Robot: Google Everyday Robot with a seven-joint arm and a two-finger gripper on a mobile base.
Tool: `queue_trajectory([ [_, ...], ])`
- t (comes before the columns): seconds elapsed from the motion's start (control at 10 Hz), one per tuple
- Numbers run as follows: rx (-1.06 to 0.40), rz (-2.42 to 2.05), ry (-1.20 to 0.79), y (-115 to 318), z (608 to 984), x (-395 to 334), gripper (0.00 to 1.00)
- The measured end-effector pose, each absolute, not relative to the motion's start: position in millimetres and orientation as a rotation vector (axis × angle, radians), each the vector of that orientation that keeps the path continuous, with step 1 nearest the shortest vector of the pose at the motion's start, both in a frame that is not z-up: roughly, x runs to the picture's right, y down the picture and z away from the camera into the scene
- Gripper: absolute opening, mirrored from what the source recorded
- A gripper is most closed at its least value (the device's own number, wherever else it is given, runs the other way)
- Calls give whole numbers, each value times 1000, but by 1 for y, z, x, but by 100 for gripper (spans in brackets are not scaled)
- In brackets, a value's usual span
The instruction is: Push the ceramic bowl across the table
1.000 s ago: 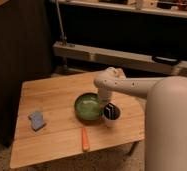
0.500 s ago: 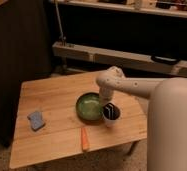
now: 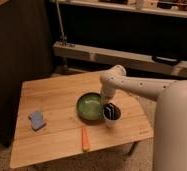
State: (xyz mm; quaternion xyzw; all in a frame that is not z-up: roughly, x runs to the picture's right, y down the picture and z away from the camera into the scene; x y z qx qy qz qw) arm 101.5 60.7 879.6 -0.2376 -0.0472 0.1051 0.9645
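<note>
The ceramic bowl (image 3: 90,106) is a wide shallow glossy green bowl near the middle right of the light wooden table (image 3: 57,90). A small white cup with a dark inside (image 3: 111,113) stands right against the bowl's right rim. My gripper (image 3: 106,99) hangs down from the white arm (image 3: 137,86) at the bowl's upper right edge, just above the cup. The gripper's tips are hidden against the bowl and cup.
An orange carrot-like stick (image 3: 85,138) lies near the table's front edge. A blue-grey sponge (image 3: 36,120) lies at the left. A long grey shelf (image 3: 112,54) runs behind the table. A dark cabinet (image 3: 12,60) stands at the left.
The bowl has stayed in place, with the gripper moving slightly at its right rim. The cup stays beside it.
</note>
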Motion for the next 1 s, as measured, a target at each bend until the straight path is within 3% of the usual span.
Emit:
queue_trajectory([
  [0.4,-487,250,-39,64,870,141,0],
  [1.0,-647,145,-23,100,927,116,0],
])
